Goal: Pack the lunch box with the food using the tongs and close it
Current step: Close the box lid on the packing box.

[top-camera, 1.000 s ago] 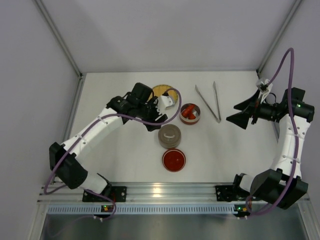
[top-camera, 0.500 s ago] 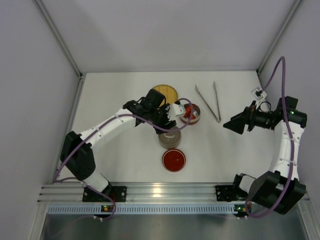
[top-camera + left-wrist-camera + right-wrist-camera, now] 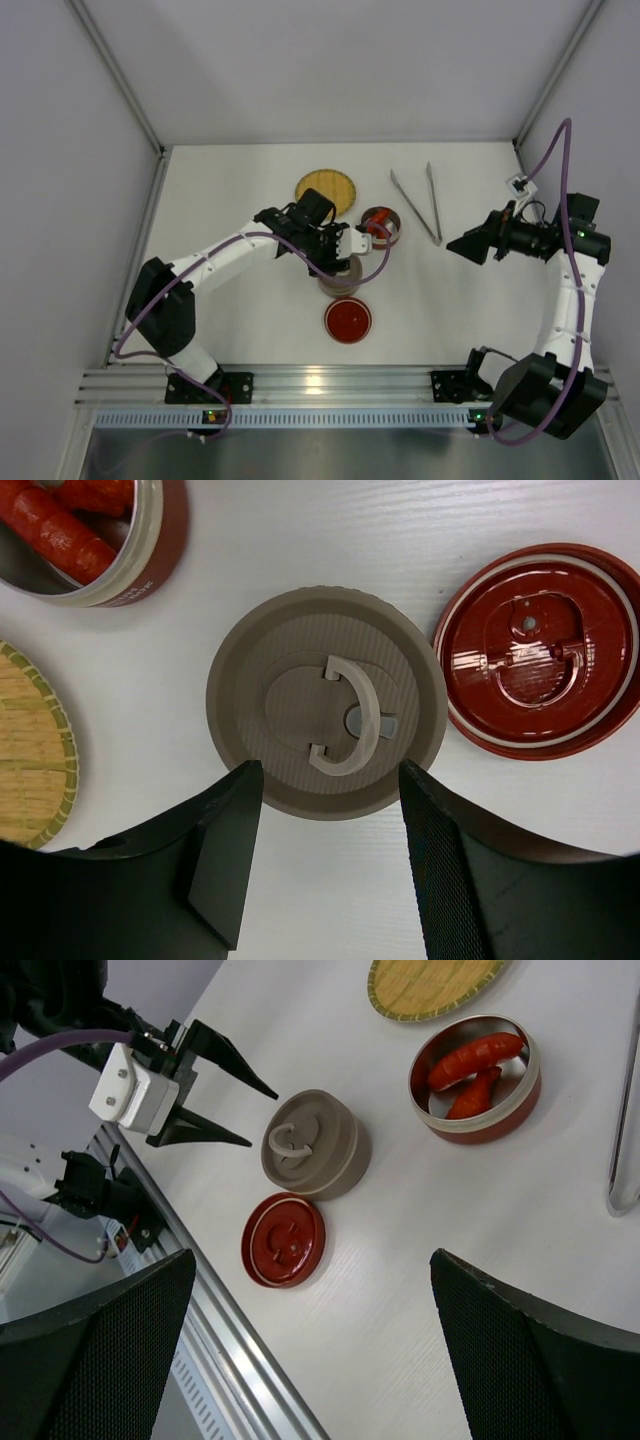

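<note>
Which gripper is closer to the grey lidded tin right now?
Left. The left gripper hovers open directly above the grey tin; the right gripper is open well off to its right, beyond the tongs.

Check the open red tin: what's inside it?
Two long red pieces lie in the red tin, side by side. Nothing else shows there. The floor beneath them is covered, so anything under them can't be seen.

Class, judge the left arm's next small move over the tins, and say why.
Probably lower the left gripper straight down around the taupe lid: its open jaws hang above the lid's near edge, holding nothing, so it looks lined up to grasp.
</note>
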You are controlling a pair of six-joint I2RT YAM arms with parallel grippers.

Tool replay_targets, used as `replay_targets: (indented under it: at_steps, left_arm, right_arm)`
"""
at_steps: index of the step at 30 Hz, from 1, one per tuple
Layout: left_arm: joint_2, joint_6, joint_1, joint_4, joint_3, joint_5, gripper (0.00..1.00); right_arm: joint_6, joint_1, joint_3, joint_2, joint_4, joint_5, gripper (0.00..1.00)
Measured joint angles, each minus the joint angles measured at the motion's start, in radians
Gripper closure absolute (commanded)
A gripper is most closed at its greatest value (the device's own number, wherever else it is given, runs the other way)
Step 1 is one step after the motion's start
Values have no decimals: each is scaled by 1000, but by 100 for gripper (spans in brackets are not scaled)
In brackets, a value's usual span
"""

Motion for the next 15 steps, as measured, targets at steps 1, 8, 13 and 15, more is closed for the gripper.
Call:
replay_targets:
  at_steps: [1,8,13,15]
  left_arm:
    - [0,13,0,5,-8,5,37]
    - [7,52,0,29,-61,26,38]
    - [29,55,0,59,-61,27,41]
    - [36,55,-1,71,-61,27,43]
  right_arm:
    - [6,0,0,0,4,0,1]
    - [27,0,-7,-2,25,-10,1]
    - [48,0,-19,-8,48,-14,1]
    - [52,-1,-19,-9,56,-14,0]
